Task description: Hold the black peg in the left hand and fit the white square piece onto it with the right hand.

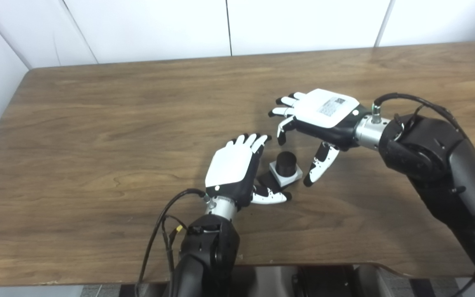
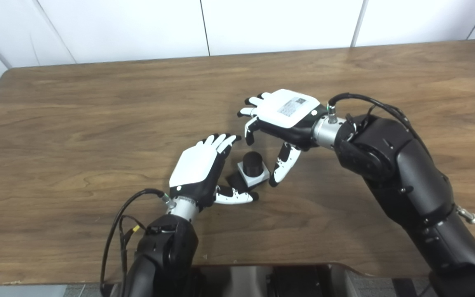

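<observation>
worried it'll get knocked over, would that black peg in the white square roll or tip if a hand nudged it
Probably not roll: the black peg stands upright through the white square piece, which sits on a black base on the table. Its squat shape suggests it would slide, not tip. Both look rigid, likely light plastic.

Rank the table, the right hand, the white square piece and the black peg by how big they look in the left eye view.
1. Table
2. Right hand
3. White square piece and black peg: look alike, unranked; the peg stands in the piece.
</observation>
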Robot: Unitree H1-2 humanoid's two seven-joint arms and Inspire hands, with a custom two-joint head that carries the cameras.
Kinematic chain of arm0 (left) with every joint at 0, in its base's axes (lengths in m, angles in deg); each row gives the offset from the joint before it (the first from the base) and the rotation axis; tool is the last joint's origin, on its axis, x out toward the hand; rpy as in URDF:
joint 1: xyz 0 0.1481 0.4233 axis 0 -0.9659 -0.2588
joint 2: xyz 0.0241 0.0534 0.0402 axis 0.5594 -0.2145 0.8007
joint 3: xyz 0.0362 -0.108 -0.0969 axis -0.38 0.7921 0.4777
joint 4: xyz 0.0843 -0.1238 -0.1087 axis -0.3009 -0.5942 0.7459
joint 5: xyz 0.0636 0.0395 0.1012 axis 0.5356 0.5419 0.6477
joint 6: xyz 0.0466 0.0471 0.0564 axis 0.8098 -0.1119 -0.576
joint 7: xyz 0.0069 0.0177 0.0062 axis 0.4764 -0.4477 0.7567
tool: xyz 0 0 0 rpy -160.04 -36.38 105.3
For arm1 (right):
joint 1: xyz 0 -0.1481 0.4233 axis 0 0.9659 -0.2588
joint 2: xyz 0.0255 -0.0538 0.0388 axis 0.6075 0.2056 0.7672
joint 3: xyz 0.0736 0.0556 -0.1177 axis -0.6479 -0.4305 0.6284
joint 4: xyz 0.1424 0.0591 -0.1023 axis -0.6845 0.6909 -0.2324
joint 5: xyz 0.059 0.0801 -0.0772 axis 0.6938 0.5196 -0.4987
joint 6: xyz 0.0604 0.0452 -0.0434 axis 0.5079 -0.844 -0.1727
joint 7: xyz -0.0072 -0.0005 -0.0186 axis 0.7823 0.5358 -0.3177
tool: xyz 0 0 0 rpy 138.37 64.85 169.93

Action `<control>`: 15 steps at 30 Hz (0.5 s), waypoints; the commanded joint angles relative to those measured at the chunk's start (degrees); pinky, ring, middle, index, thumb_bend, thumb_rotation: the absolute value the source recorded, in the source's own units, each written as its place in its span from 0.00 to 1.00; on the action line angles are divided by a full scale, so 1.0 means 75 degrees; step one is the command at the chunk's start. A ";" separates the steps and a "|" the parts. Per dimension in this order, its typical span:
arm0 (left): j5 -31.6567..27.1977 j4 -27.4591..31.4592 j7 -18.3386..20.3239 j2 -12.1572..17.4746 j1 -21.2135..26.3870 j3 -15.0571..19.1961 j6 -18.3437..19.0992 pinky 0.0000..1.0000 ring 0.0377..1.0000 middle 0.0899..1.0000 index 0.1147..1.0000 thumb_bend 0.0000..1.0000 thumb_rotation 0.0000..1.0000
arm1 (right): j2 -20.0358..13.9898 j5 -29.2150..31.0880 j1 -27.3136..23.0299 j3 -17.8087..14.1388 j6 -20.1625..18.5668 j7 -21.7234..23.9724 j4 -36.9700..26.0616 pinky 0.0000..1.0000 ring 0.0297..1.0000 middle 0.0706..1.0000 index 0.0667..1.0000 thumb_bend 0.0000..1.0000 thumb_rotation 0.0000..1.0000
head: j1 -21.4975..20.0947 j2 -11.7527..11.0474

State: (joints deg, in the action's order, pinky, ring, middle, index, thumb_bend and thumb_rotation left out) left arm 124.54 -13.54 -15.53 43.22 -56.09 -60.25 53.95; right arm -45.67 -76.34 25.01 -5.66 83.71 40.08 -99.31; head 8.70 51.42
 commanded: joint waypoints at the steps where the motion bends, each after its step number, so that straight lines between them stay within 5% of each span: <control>1: -0.0018 0.0292 -0.0048 -0.0106 0.0144 0.0045 -0.0044 1.00 1.00 0.98 0.95 0.90 0.36 | -0.0020 -0.0001 -0.0343 -0.0177 -0.0079 -0.0262 -0.0021 1.00 1.00 0.94 0.65 0.97 0.40 | 0.0005 -0.0022; 15: -0.0218 0.0495 0.0111 0.0017 0.0120 0.0344 -0.0078 1.00 1.00 1.00 1.00 0.89 0.38 | -0.0055 0.0106 -0.0302 -0.0550 -0.0180 -0.0588 0.0080 1.00 1.00 0.95 0.69 0.99 0.42 | -0.0080 -0.0207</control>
State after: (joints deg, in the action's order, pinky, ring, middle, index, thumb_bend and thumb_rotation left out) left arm 122.77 -12.88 -14.57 43.37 -56.37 -58.04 53.90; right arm -45.62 -76.24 25.02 -8.27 83.13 38.08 -98.05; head 8.09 49.83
